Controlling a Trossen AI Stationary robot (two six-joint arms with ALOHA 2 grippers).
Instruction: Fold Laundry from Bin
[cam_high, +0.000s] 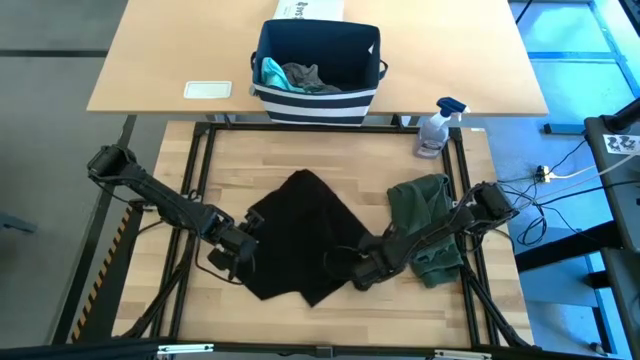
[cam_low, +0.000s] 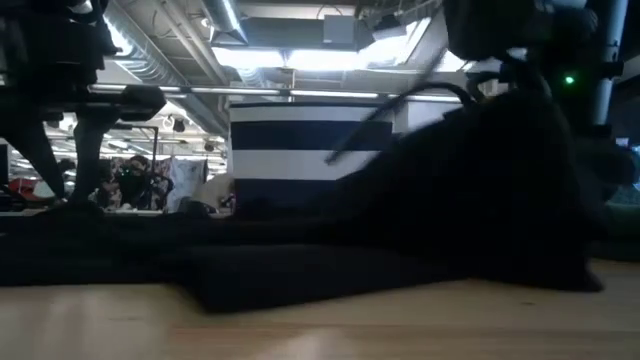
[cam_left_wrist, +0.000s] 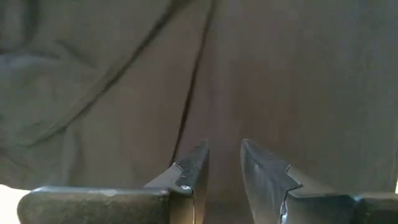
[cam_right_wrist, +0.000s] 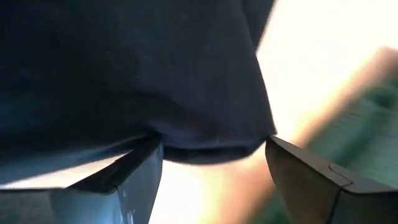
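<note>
The large black T-shirt (cam_high: 300, 235) lies spread and rumpled on the wooden table. My left gripper (cam_high: 235, 255) points down at its left edge, fingers (cam_left_wrist: 194, 163) a narrow gap apart over dark cloth (cam_left_wrist: 124, 93). My right gripper (cam_high: 360, 272) points down at the shirt's near right edge, open wide, with a fold of the hem (cam_right_wrist: 211, 146) between its fingers. An olive-green piece (cam_high: 425, 225) lies crumpled to the right, under the right arm. The navy striped bin (cam_high: 318, 60) stands beyond the far edge with a teal piece (cam_high: 270, 72) and a grey piece (cam_high: 308, 78) inside. My left gripper hangs close over the black T-shirt's left part (cam_left_wrist: 224, 93), fingers pointing down; I cannot tell whether the tips touch the cloth. My right gripper's fingers (cam_right_wrist: 140, 168) stand on either side of the hem fold, coming from above; I cannot tell whether they touch it.
A spray bottle (cam_high: 437, 125) stands at the table's far right corner. A white flat pad (cam_high: 208, 90) and a white box (cam_high: 305, 8) lie on the tan table behind. Black frame rails (cam_high: 200, 180) border the worktop. In the low view the bin (cam_low: 300, 150) rises behind the shirt.
</note>
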